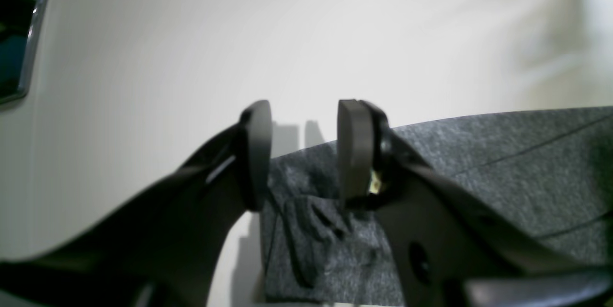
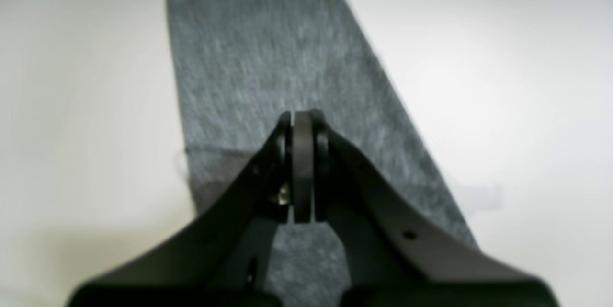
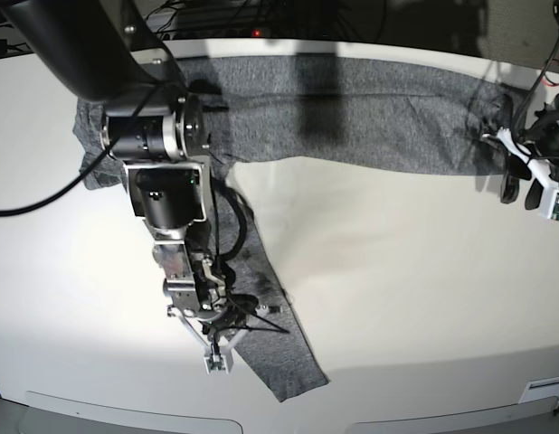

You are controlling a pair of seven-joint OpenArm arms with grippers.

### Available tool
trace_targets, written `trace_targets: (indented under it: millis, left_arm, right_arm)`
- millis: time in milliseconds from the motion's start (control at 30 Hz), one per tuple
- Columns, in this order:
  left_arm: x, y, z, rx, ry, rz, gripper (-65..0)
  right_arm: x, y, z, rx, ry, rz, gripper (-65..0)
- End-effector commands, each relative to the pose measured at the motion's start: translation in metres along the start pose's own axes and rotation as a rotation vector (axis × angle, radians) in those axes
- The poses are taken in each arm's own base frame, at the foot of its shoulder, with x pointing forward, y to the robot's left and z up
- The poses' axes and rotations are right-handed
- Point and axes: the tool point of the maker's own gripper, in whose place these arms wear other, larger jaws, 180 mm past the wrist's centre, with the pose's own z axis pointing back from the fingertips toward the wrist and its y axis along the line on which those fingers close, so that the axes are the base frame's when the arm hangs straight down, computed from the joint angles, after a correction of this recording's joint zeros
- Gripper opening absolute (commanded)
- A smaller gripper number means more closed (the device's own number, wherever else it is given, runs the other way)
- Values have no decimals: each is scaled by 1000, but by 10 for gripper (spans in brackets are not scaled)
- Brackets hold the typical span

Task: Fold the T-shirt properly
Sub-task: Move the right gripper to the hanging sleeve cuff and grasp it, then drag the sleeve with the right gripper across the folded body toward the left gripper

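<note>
The shirt [image 3: 352, 113] spans the worktop's [image 3: 424, 298] 12 o'clock edge, one sleeve trailing toward 6. The right claw [image 2: 302, 163] reaches down over that sleeve, shut, fabric grip unclear. The left claw [image 1: 301, 153] hovers parted at 3 o'clock, holding nothing.

From behind the right claw [image 2: 302, 165], its two dark jaws are pressed together with no gap showing, the tips meeting just below the middle of the frame. Under them runs a long strip of the heather-grey T-shirt [image 2: 268, 53], stretching from the claw up toward 12 o'clock and widening down toward 5 o'clock. A faint seam crosses the fabric at about 9 o'clock from the tips. The pale worktop [image 2: 503, 96] lies on both sides, blurred.
</note>
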Motion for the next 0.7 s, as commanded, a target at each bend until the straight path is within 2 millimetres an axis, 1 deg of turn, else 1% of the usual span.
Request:
trace_targets:
  millis: [0,67,167,300,400,500,600,667]
  left_arm:
    - [13,4,3,11,-43,-18,-424]
    - [13,4,3,11,-43,-18,-424]
    - [13,4,3,11,-43,-19,-424]
    - [13,4,3,11,-43,-19,-424]
    - [13,4,3,11,-43,-19,-424]
    - [13,4,3,12,-42,-21,-424]
    - [13,5,3,13,-42,-22,-424]
    - [13,5,3,13,-42,-22,-424]
  right_arm:
    - [27,-1,2,-3,-57,6,-650]
    - [17,0,0,-1,-30,9,-650]
    - [-3,0,-2,-8,32,93,-650]
    - [-40,16,-1,57,137,192,-650]
    - [-71,36,2,129,219,290,-650]
    - [-100,62,7,216,287,380,-650]
    - [-132,88,17,300,357,464,-650]
    - [-150,102,24,341,391,521,-650]
